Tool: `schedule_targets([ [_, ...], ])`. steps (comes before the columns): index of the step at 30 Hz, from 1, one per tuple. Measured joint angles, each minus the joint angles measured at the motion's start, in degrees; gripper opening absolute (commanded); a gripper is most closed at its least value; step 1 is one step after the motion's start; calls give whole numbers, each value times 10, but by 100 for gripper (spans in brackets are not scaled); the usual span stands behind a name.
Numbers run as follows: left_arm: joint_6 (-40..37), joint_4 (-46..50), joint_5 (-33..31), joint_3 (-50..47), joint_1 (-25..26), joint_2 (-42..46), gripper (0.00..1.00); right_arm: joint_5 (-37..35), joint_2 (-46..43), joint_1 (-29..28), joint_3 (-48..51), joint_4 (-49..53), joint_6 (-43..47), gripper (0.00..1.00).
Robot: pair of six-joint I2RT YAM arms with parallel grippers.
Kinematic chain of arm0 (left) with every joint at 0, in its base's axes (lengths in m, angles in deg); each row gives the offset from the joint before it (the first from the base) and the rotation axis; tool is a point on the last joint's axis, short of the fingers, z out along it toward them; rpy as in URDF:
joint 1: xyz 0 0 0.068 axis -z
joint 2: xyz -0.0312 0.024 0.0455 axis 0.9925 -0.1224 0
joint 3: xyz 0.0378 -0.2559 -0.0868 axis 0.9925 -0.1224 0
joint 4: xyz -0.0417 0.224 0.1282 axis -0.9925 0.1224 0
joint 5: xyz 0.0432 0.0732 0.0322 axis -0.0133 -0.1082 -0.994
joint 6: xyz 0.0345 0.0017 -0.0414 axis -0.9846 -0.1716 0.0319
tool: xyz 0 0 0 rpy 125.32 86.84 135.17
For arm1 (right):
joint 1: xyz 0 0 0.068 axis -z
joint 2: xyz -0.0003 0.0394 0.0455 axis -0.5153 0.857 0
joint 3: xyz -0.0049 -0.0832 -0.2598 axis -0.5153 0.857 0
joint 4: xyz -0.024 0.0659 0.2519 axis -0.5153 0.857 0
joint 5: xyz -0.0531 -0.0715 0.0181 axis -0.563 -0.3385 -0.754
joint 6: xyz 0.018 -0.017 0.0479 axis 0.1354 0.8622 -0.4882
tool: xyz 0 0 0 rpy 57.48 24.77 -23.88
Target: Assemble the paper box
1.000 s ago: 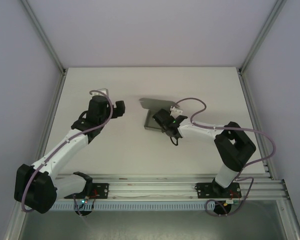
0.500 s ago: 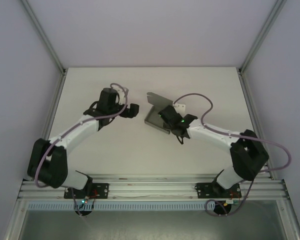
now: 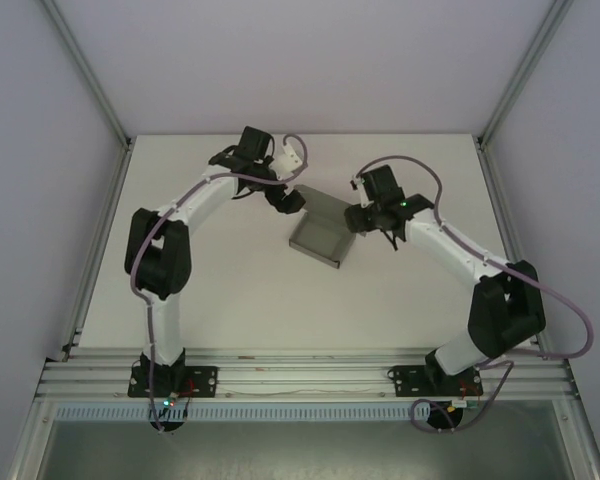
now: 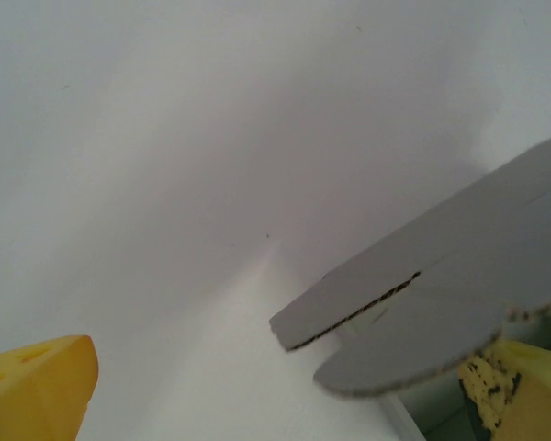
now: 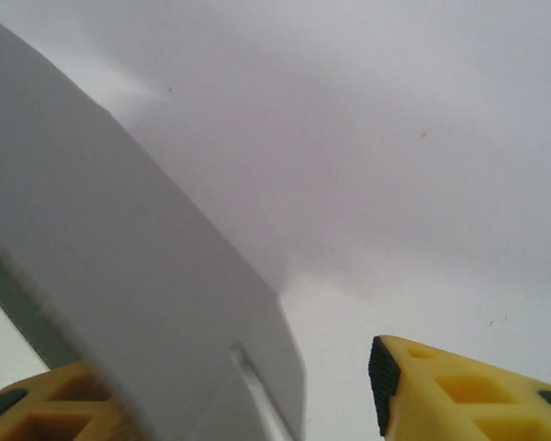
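Flanking paper box [image 3: 318, 240]: L gripper [image 3: 286, 199] at its far-left corner, jaws wide, empty; R gripper [image 3: 358, 216] at its right edge, jaws part-open, gripping nothing. Box lies btwn, both equally near.

Bright, diffuse, even light; beside the right pincer [image 5: 239, 395] the paper box [image 5: 119, 266] looks blurred, casting soft shadow

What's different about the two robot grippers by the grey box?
The left gripper is at the far left corner of the paper box; the right gripper is at its right side. The left jaws stand wider apart than the right jaws. Rounded flaps poke in by the left jaws; a broad flat panel leans across the right jaws. Both have yellow fingers and open jaws, and neither squeezes the box.
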Motion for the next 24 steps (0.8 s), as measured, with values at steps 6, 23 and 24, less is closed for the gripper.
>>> schedule_targets([
  [6,-113,87,5,60,20,-48,75,42,51,28,-41,46,59,33],
  [23,-138,112,-38,84,47,-63,0,38,66,32,-70,87,111,4],
  [24,-127,102,-47,74,49,-57,0,38,66,31,-70,85,111,4],
])
